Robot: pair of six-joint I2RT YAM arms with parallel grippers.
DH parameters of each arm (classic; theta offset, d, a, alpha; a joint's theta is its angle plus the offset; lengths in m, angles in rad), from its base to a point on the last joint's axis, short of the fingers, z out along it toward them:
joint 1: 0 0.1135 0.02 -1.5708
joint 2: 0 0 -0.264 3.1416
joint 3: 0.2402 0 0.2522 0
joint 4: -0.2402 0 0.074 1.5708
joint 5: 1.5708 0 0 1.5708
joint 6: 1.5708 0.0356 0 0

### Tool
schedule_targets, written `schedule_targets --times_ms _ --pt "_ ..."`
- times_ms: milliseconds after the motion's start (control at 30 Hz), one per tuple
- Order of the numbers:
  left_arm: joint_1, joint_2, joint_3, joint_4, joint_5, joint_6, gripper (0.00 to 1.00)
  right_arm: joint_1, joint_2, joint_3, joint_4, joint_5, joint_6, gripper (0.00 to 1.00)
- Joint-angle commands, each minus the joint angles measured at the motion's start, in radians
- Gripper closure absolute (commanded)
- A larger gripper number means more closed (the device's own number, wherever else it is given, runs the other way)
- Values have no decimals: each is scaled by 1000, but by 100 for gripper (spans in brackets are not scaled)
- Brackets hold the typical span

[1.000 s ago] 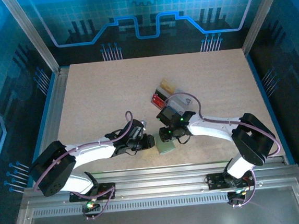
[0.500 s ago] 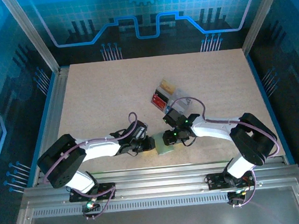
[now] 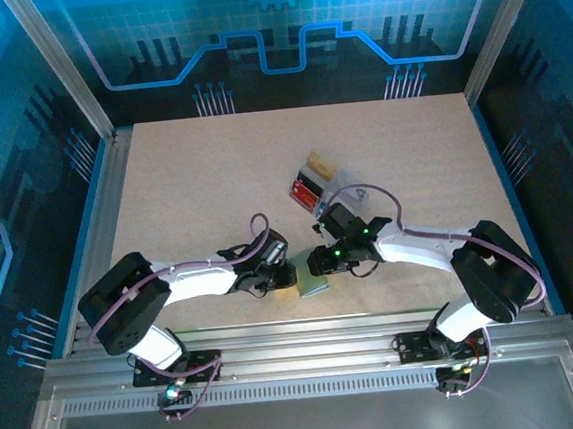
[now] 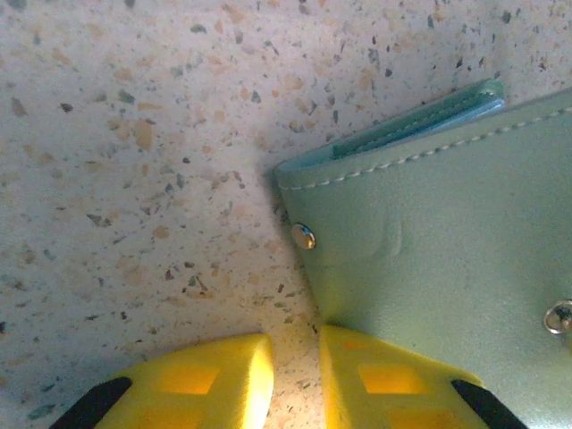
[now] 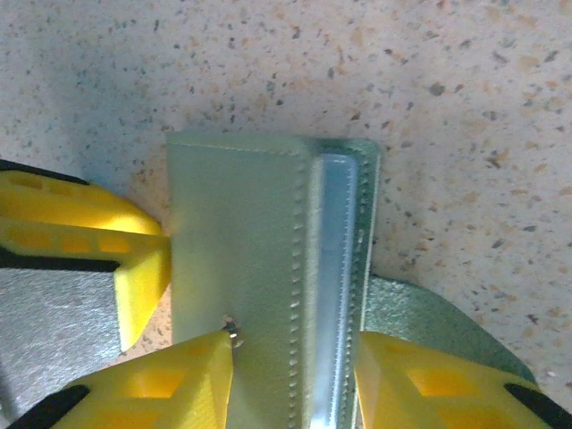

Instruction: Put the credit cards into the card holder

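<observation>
**Card holder between both arms; cards wait beyond it**

Your tabletop [image 3: 203, 182] has everything gathered near its front middle. The left arm [image 3: 202, 279] and the right arm [image 3: 420, 243] both reach in low to one spot close to the near edge. The sage-green card holder [image 3: 315, 282] lies there, between the two wrists.

The credit cards [image 3: 309, 182] sit in short stacks, red and tan showing, farther out from the bases than the holder and apart from it, just beyond the right wrist. So the right arm is nearer to them, though it is the one busy with the holder.

The right fingers [image 5: 295, 344] straddle a panel of the holder, one tip against the snap stud [image 5: 231, 329], the other against the far stitched edge. They stand about half open, and to my eye they are not yet clamped on the holder. The pale pocket slit runs straight away from them along the long seam, so I judge a card must travel along that line to enter.

The left fingers [image 4: 293, 353] stand nearly together, with a thin strip of tabletop showing between them, and grip nothing you can see. The holder lies just to their right, its corner edge running down toward their gap. In the right wrist view they sit against the holder's left edge.
</observation>
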Motion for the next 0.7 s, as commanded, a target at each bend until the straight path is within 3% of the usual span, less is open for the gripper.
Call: schedule_targets --times_ms 0,367,667 --pt "-56 149 -7 152 49 -18 76 -6 -32 -14 28 -49 -11 60" --pt "-86 192 56 180 59 -18 77 -7 -80 -31 65 -118 -9 62" --pt "-102 209 84 220 75 -41 77 -2 1 -49 141 -139 32 69"
